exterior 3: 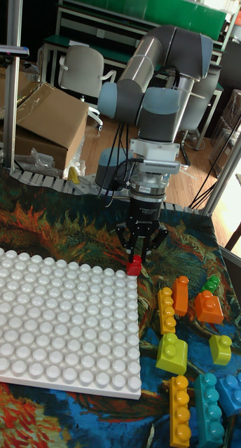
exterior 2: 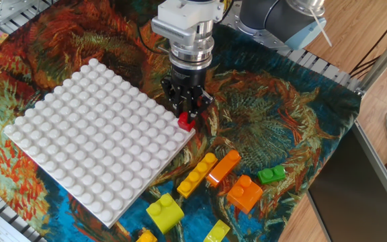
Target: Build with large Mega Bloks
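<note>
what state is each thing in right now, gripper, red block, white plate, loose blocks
gripper: shut on red block, pointing down
red block: held at the white plate's right corner
white plate: flat on cloth, no other blocks on it
yellow bar: loose on cloth beside orange bar
green block: loose on cloth

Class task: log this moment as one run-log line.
pincer: shut on red block | position: at white baseplate corner | loose blocks: on cloth, right of baseplate

Place: a lab or work room is shown.
Clues: office chairs (exterior 3: 82, 70), a cardboard box (exterior 3: 47, 119) and metal frame bars (exterior 3: 13, 84) are seen.
</note>
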You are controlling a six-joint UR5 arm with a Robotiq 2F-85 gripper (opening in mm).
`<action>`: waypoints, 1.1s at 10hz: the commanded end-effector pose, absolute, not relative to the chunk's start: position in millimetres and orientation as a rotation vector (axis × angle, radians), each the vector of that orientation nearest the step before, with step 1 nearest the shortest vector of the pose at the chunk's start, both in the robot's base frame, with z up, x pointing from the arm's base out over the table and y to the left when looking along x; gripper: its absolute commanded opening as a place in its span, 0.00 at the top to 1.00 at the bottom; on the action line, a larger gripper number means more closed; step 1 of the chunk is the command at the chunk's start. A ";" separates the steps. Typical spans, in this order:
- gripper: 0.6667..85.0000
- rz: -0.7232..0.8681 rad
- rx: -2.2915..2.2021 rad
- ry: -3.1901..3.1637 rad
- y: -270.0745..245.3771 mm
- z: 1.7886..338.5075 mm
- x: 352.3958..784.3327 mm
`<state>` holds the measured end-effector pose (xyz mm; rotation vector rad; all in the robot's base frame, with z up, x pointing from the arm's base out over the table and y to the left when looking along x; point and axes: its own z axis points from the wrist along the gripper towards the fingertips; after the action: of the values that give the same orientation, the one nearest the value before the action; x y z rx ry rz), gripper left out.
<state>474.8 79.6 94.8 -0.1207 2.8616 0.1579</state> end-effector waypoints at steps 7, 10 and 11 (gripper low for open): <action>0.99 0.190 -0.164 2.818 88.2 131.2 489.1; 0.99 0.183 -0.224 2.796 89.1 132.6 492.8; 0.99 0.178 -0.243 2.787 83.6 127.0 503.6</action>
<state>491.9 85.0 127.3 -0.2101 2.8112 0.1659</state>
